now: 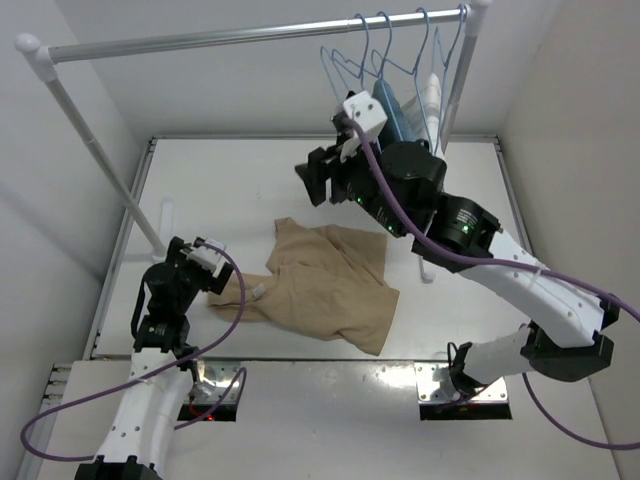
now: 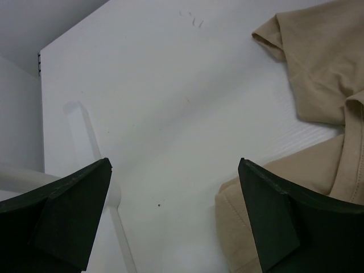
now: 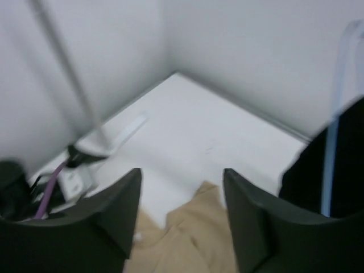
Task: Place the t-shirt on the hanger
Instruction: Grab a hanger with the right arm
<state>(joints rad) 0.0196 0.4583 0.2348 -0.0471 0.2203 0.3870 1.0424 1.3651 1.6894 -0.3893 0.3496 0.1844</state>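
**Operator:** Start at the left. Report the left gripper [image 2: 174, 165].

**Technician:** Found low over the tabletop [image 1: 230, 180], spread wide, gripping nothing. Note the t-shirt [image 1: 325, 285] just beside it on the right. In the left wrist view, see the cloth edge close against the right-hand side of the gripper. Cannot confirm contact.

**Operator:** Give the lie of the t-shirt.

**Technician:** Lying rumpled on the middle of the tabletop, between the two arms. Judge its long axis as diagonal in the top view, running from far left to near right. Take the left arm [image 1: 150, 400] as the nearer one for any pick-up of the cloth.

**Operator:** Continue to the right.

**Technician:** Record the right gripper [image 1: 315, 180] as released and empty. Raised well above the tabletop, over the far edge of the t-shirt, pointing left. Locate the hanger [image 1: 345, 68] behind and to the right of that gripper. Hooked over the rail [image 1: 250, 38], bare, hanging to the left of the clothes [image 1: 405, 115] on the same rail. Take the right arm [image 1: 520, 280] as the nearer one to it.

**Operator:** State the governing relation.

**Technician:** Hanger high at far right, t-shirt flat below and to the left, well apart. Expect to fetch the hanger with the right arm before any dressing.
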